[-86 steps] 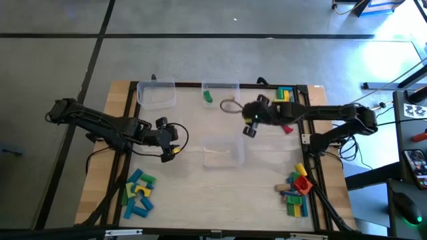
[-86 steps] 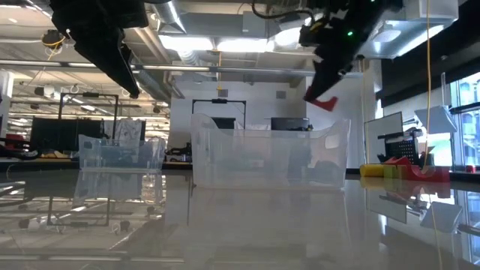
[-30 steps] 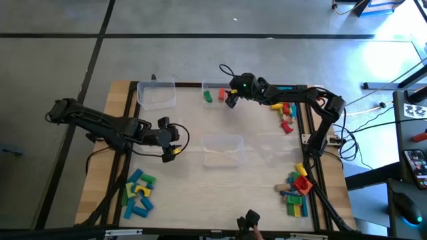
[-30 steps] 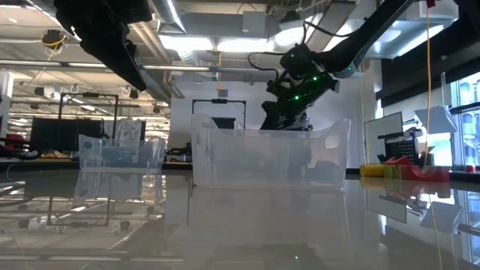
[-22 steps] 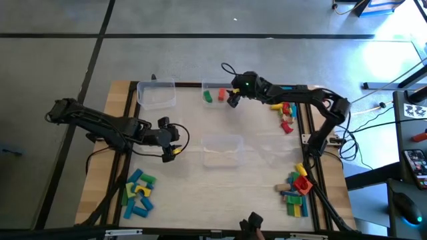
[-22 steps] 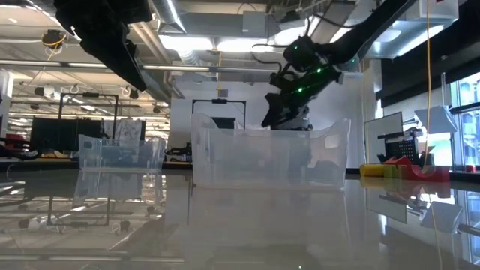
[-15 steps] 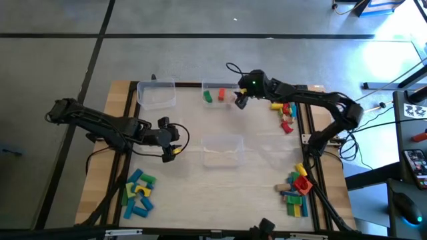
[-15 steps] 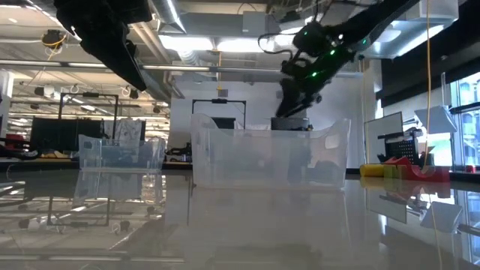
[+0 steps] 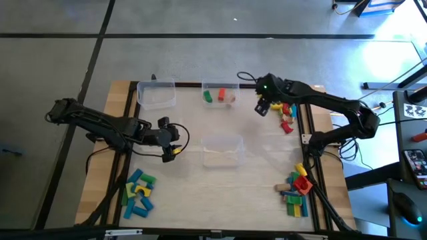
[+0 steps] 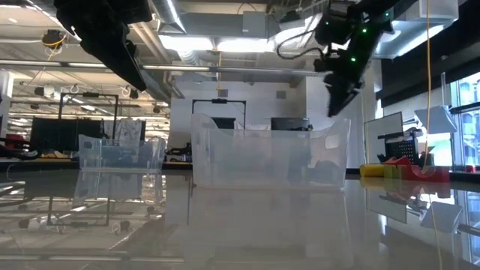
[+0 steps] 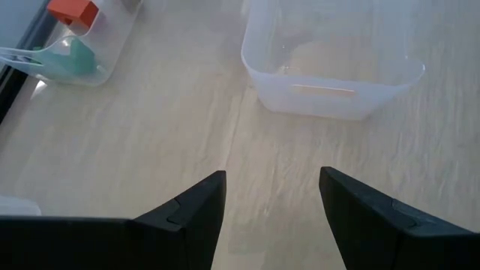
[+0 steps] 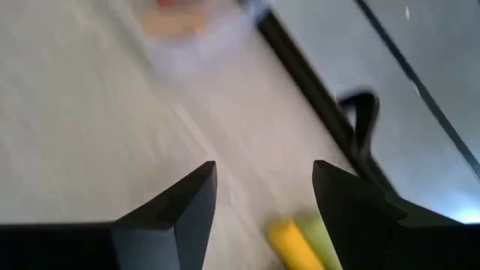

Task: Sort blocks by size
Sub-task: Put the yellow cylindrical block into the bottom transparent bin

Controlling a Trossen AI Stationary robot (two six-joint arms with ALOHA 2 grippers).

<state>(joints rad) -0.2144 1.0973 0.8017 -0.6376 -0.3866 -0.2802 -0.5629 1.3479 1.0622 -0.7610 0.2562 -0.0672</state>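
The blocks lie in three loose piles: near left [image 9: 138,193], near right [image 9: 297,190] and far right [image 9: 287,115]. A green block [image 9: 207,97] and a red block [image 9: 222,95] rest on the floor of the far middle tub [image 9: 230,87]. My right gripper [image 9: 259,110] hangs open and holds nothing above the table, between that tub and the far-right pile; in its wrist view its fingers [image 12: 180,210] frame bare table beside a yellow block [image 12: 289,241]. My left gripper [image 9: 179,140] waits open, left of the centre tub [image 9: 222,141].
A third clear tub [image 9: 157,93] stands at the far left. The centre tub [image 11: 330,82] lies just ahead of my left gripper [image 11: 271,184]. Black frame rails run along the table's left and right edges. Bare wood shows between the tubs and the piles.
My right gripper has moved sideways from over the far middle tub and swung toward the table's right edge, toward the far-right pile, staying open with nothing in it. The red and green blocks have stayed in that tub.
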